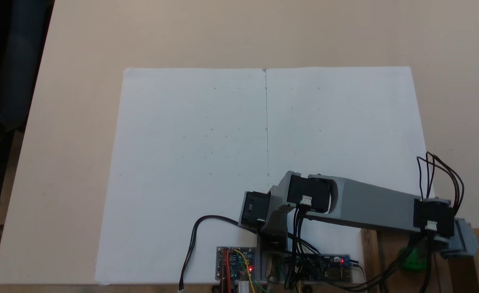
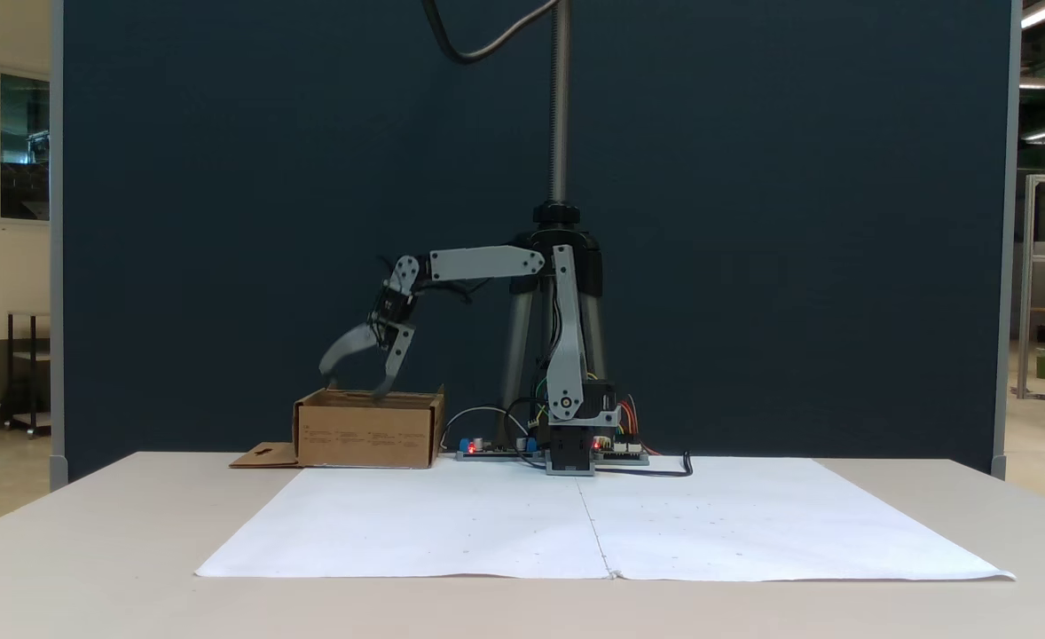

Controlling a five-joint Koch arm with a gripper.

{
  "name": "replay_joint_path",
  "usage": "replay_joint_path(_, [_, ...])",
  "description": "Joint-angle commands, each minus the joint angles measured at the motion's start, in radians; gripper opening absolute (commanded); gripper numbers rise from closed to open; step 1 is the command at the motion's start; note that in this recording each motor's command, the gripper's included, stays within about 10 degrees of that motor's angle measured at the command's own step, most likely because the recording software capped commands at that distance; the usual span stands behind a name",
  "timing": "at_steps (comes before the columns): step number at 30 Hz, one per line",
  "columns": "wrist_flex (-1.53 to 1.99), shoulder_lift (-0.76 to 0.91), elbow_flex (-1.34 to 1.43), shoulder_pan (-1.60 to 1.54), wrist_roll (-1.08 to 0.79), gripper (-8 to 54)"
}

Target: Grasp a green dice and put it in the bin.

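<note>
Green dice [image 1: 412, 260] inside bin [image 2: 367, 432], at 5 o'clock of paper sheet [image 1: 264, 162]; gripper [image 2: 356, 383] part open, empty, above. Best lifted straight up, clear of walls.

Grey arm [image 1: 369, 205], black servos (black cables).

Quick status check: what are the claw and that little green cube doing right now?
Gripper open, tips just above the bin's rim. Green dice lying in the bin, half hidden under arm and cables. Nothing in the way.
</note>
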Motion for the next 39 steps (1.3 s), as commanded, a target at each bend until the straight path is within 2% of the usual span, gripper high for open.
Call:
replay_joint_path(1, [-0.064, 0.083, -0.107, -0.038, 0.167, 43.0])
replay_joint_path(8, [-0.048, 0.233, -0.140, -0.307, 0.400, 43.1])
replay_joint_path(27, [-0.066, 0.304, -0.066, -1.330, 0.402, 44.0])
replay_joint_path(32, [-0.234, 0.387, 0.209, -1.489, 0.397, 44.3])
replay_joint_path(39, [-0.514, 0.525, 0.712, -1.658, 0.285, 43.9])
